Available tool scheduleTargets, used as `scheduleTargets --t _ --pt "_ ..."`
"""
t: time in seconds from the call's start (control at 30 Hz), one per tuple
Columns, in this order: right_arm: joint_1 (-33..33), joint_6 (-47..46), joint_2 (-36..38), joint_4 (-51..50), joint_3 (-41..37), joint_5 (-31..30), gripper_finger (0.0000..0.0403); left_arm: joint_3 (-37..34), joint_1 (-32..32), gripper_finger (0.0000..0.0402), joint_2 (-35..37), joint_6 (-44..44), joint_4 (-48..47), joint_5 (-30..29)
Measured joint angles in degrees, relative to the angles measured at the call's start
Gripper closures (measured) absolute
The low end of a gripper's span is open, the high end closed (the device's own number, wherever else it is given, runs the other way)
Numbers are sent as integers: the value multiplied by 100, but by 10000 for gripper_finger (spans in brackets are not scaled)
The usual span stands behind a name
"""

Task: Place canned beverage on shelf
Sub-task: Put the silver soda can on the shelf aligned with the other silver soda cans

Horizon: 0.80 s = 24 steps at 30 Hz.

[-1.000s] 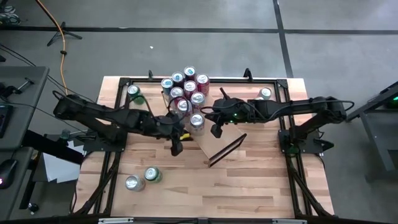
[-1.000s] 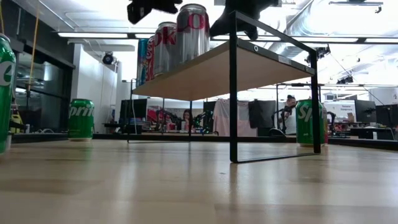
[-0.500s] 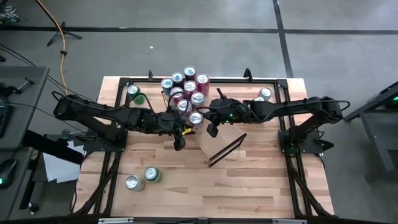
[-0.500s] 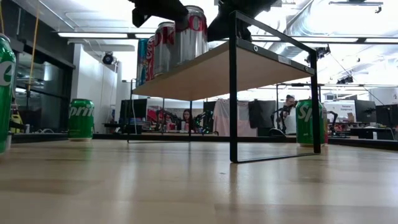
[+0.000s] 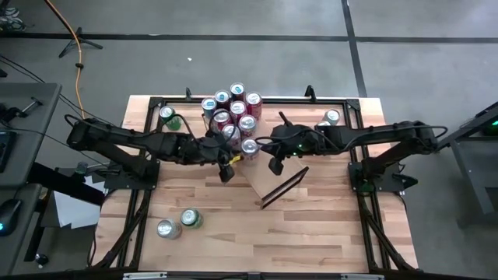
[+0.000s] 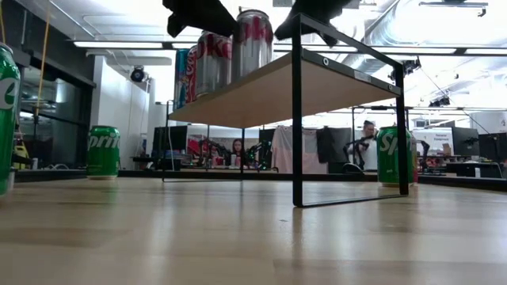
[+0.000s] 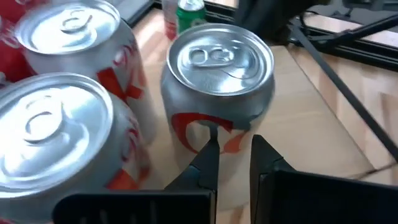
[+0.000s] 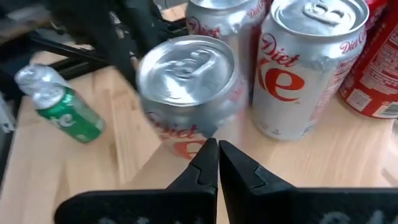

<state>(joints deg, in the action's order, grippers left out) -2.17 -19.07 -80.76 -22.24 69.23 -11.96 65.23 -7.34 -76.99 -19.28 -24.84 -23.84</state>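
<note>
the silver diet coke can [image 5: 249, 146] is sitting at the centre of the high view, on the near end of the shelf [image 5: 274, 173], just below the cluster of cans [image 5: 233, 109]. it looks placed and is being nudged. the left gripper [image 5: 226, 173] and right gripper [image 5: 274, 166] are flanking it, each with fingers pressed together, holding nothing. next they would be pushing it snug against its neighbours. it is upright, with red lettering.
</note>
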Motion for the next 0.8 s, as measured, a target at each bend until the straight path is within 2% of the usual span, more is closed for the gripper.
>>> scheduleTargets --t 0.23,0.53,0.67,0.8 --pt "-254 -41 60 -44 0 126 403 2 198 401 -232 146 278 -10" --pt "-545 -43 186 -400 2 117 403 0 289 401 -632 39 513 286" --pt "-478 -218 339 -900 2 -341 403 10 203 401 -486 -153 539 651" --pt "-159 -299 396 -1157 2 -671 403 11 -47 401 -219 -133 590 648"
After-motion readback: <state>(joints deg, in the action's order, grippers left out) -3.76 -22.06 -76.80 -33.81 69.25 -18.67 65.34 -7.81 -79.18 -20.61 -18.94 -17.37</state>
